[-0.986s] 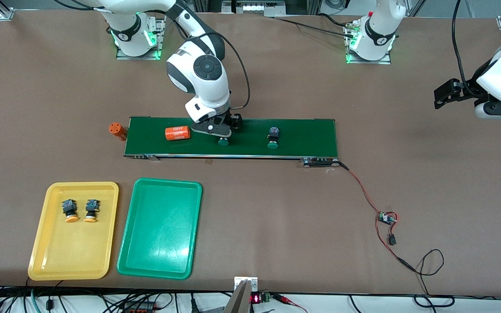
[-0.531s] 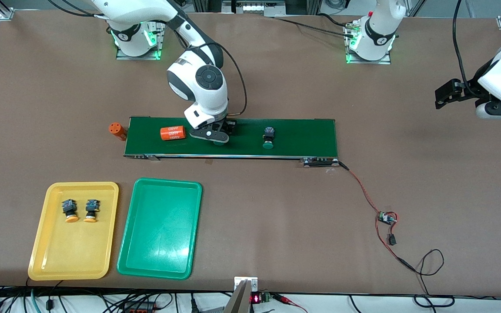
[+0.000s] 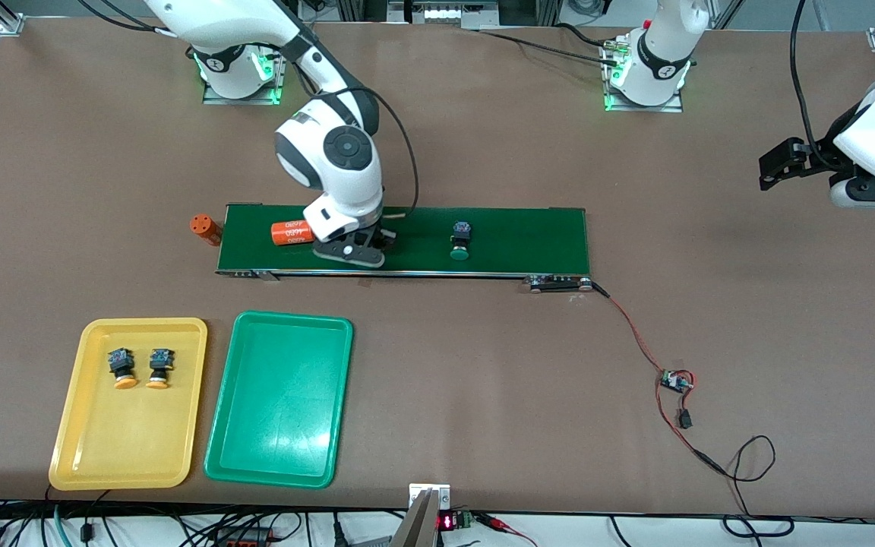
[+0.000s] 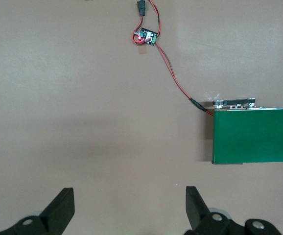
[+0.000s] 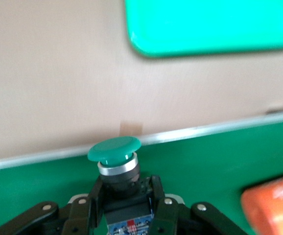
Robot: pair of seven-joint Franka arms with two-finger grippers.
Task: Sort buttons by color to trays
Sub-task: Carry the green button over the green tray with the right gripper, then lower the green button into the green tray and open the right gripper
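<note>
— What lies on the matte brown table (image 3: 483, 395)?
— A long flat dark-green belt (image 3: 529, 239), then two glossy round-cornered trays, green (image 3: 279, 399) and yellow (image 3: 127, 448); two orange-capped buttons (image 3: 139, 368) rest in the yellow one.
— And the grippers?
— The right gripper (image 5: 124, 208) is over the belt, fingers clamped on a green-capped button (image 5: 115, 154) beside an orange cylinder (image 3: 290, 232). Another green button (image 3: 460, 239) sits on the belt. The left gripper (image 4: 129, 210) waits over bare table, jaws wide, holding nothing.

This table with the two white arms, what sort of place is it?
Probably a robotics lab or test bench: two robot arms bolted to a brown table, a small green conveyor belt carrying push-buttons, and sorting trays, yellow and green.
</note>
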